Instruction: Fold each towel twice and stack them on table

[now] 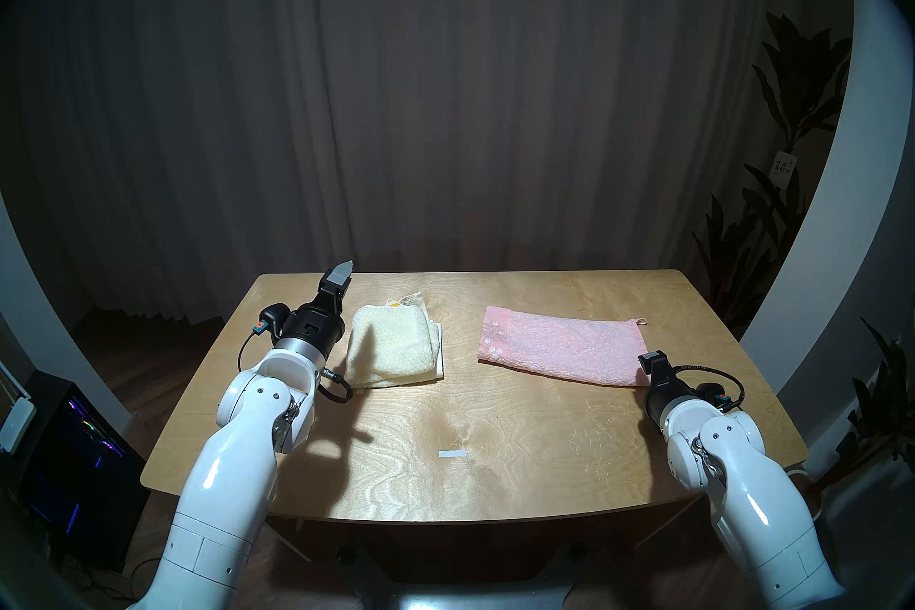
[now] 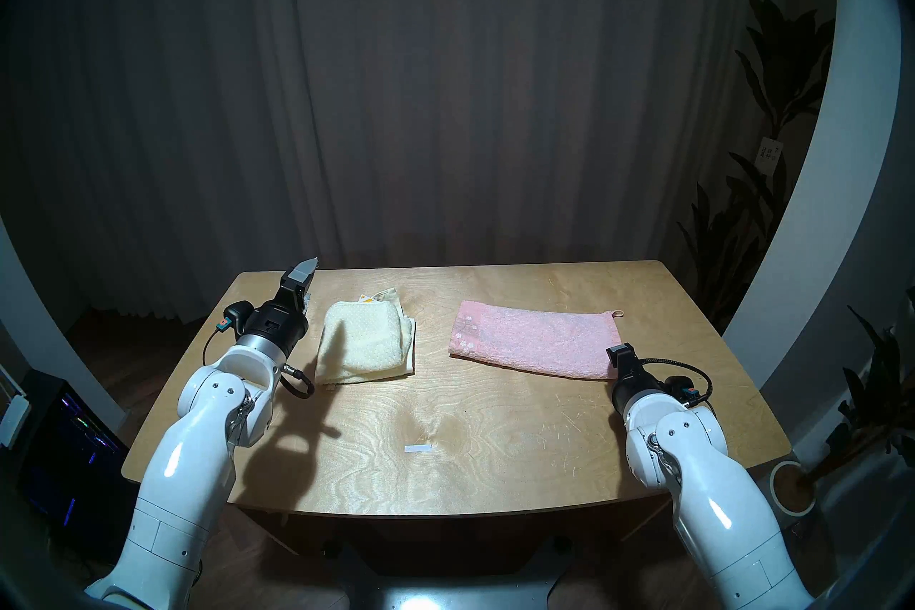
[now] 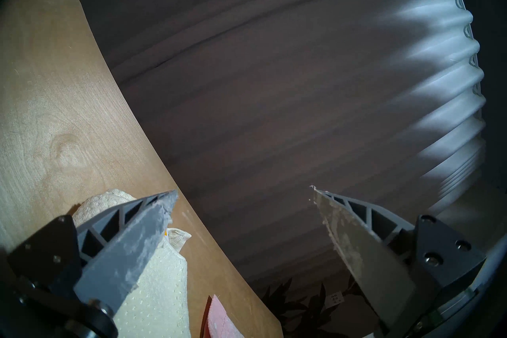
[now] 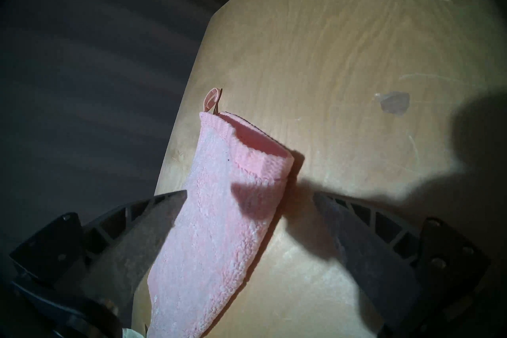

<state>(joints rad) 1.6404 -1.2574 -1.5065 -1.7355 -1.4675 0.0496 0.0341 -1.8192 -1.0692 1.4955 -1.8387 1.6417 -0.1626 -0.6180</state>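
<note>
Cream towel (image 1: 391, 349) looks done: compact dotted bundle w/ several layers showing at its right edge, on table (image 1: 520, 485) toward far-left, just beside L gripper (image 3: 244, 193); pink towel (image 1: 562, 344) lies as a long strip on the right half, well apart from cream one, hanging loop (image 1: 642, 321) at far-right corner; judged folded once only, so step in hand = 2nd fold of pink, then stacking. L gripper: fingers spread wide, nothing between them, raised and pointing level at the curtain (image 1: 445, 74). R gripper (image 4: 248, 196): fingers also wide apart, nothing clamped, tilted down over near-right end of pink towel; the strip runs between the fingers in wrist view, contact w/ cloth can't be told. Next move prob. calls for lowering onto that end, pinching both layers together, carrying it across to the flowered end (image 1: 495, 332); risk: top layer alone gets caught and fold opens. Hard to make out: R fingertips hidden behind its own wrist in head views; cream towel's label (image 1: 393, 303) unreadable; fold count inside cream bundle unclear; small white tape strip (image 1: 452, 453) near front-centre.
</note>
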